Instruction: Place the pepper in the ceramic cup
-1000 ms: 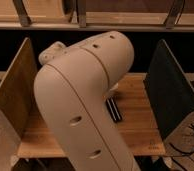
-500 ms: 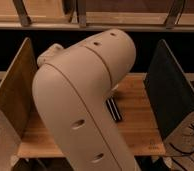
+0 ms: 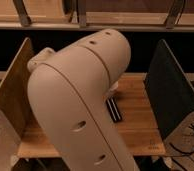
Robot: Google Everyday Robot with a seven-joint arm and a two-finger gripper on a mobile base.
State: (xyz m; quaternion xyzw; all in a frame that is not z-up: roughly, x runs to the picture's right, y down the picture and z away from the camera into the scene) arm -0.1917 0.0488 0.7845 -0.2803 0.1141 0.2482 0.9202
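- The small, rounded, glossy orange-red pepper is not visible. It is presumably on the tabletop behind the arm, so its position cannot be stated.
- The small, plain white ceramic cup is not clearly visible either. A pale sliver (image 3: 113, 88) at the arm's 3 o'clock edge may be part of it, but this cannot be confirmed.
- The gripper is hidden behind the arm, so its position cannot be given. Its jaws stand wide, and nothing indicates a held object.
- The large, smooth beige robot arm casing (image 3: 80, 105) fills the centre of the camera view and covers most of the light wooden tabletop (image 3: 140, 127).
- A flat black bar (image 3: 113, 110) lies on the wood just beside the casing, at its 4 o'clock.
- An upright wooden panel (image 3: 12, 92) closes the table at 9 o'clock, and an upright dark panel (image 3: 172, 100) closes it at 3 o'clock.
- Risk: with both task objects hidden, a descent could land off the pepper, push it away or tip the cup.
- Risk: the flat black bar lies near the work area, and a low sweep could catch it.
- Risk: the side panels narrow the workspace, so a wide elbow swing could strike one.
- Change from the earlier frames: the arm has shifted slightly to the left. The bar and both panels keep the same positions.
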